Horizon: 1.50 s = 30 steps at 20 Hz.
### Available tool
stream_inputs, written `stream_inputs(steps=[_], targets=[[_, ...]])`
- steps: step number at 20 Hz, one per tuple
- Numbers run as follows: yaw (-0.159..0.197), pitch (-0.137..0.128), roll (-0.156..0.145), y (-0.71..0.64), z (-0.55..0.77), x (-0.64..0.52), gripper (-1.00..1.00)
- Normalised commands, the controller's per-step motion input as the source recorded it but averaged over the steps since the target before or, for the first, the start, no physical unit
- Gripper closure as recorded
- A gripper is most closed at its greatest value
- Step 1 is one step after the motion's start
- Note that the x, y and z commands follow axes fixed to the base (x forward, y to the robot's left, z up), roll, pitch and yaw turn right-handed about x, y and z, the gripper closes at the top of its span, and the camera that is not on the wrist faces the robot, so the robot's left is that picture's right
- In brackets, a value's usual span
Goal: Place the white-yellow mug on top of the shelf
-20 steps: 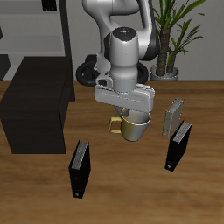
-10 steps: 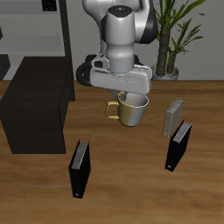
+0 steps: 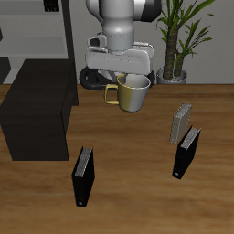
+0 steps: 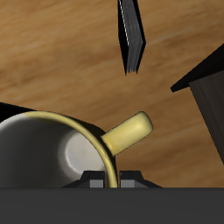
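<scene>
Gripper [image 3: 126, 75] clamped on white-yellow mug [image 3: 133, 93] rim, mug airborne at frame centre. We keep it level, carry toward shelf [image 3: 37, 105] at frame left, clearing its edge.

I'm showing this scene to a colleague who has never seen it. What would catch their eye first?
Probably the white-yellow mug, hanging in the gripper above the table's middle, clear of the wood. Next, the shelf, a big black box beside it with a bare top. Then the black books standing out on the table.
</scene>
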Motion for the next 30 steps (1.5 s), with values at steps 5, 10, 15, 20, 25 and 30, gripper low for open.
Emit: stream_inputs(steps=[5,10,15,20,25,30], targets=[[0.049,-0.024,0.029,-0.12,0.61,-0.19,1.00],[0.005,0.009,0.043,-0.18,0.44,-0.15,1.00],[0.005,0.032,0.050,-0.26,0.28,-0.08,1.00],[0.005,0.055,0.096,-0.29,0.21,-0.02,1.00],[0.028,-0.007,-0.002,-0.29,0.13,-0.06,1.00],[-0.004,0.007,-0.014,-0.36,0.17,0.01,1.00]])
